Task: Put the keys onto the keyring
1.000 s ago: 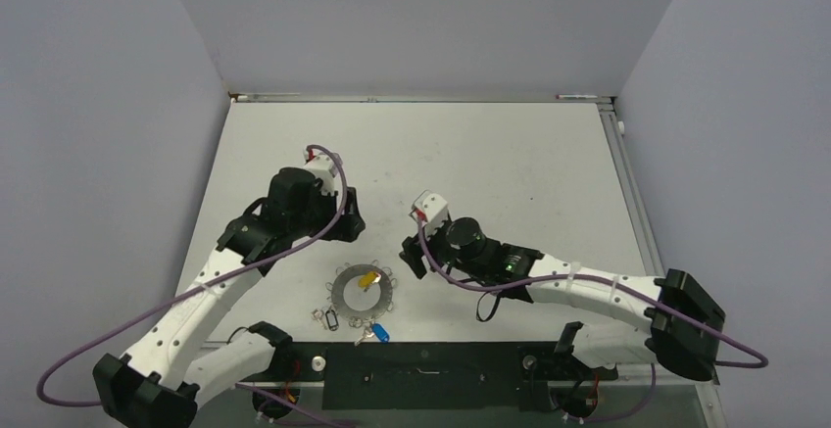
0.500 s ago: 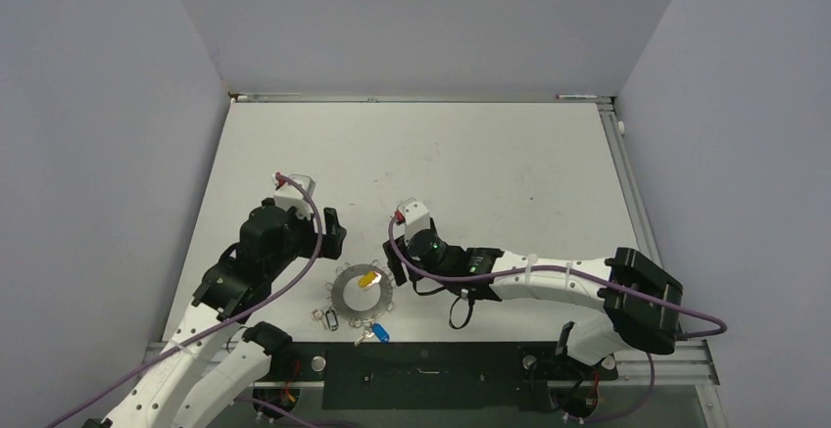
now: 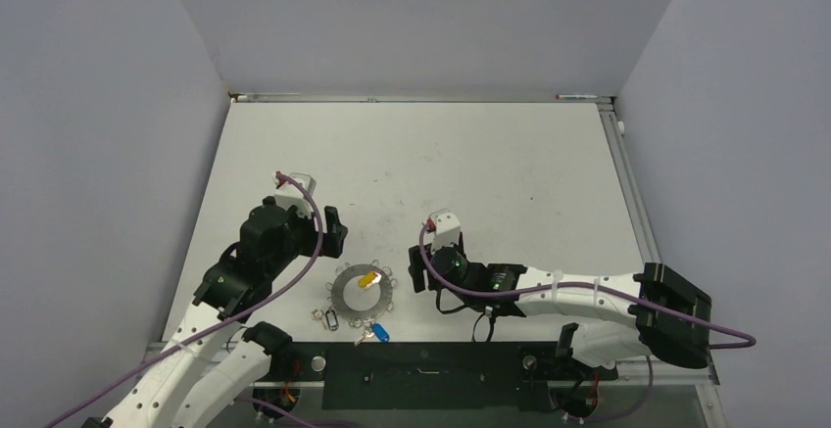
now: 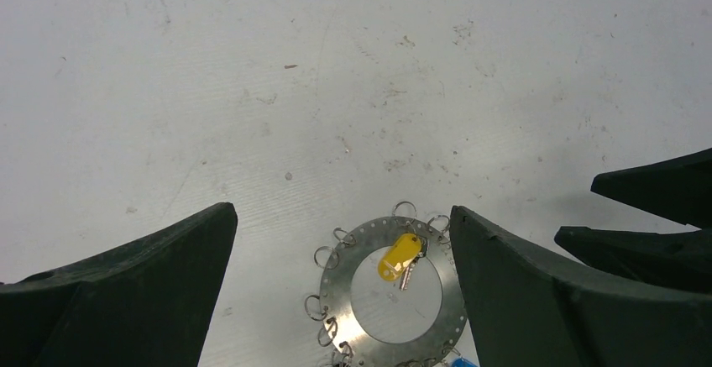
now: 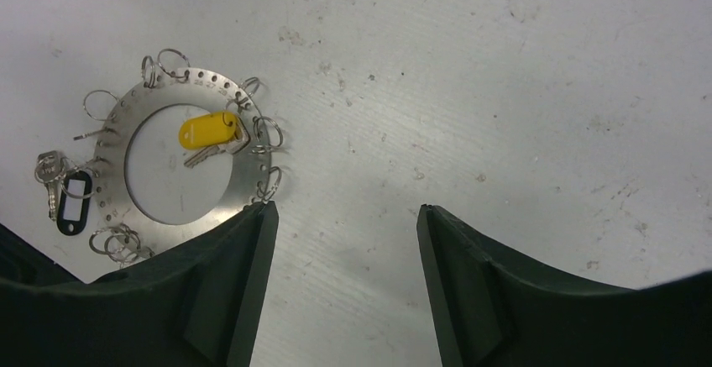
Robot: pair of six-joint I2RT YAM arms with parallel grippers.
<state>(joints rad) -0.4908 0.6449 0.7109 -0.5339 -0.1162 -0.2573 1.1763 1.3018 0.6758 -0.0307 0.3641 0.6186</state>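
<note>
Flanking the keyring [image 5: 201,88] — left gripper [image 4: 342,210] and right gripper [image 5: 346,208], both spread apart, empty.

The keyring [image 5: 210,88] is a flat, shiny silver metal ring with tiny holes all round it and small wire loops on its rim. It lies flat, just beside one fingertip of the right gripper [image 5: 344,212]. It is in front of the left gripper [image 4: 340,216], in line with the gap between its fingers.

A small yellow-headed key [image 5: 208,129] lies inside the ring's hole. A silver key [image 5: 48,170] with a dark-rimmed tag lies on the side far from the right gripper. A blue-headed key [image 3: 379,331] lies just outside the rim.
</note>
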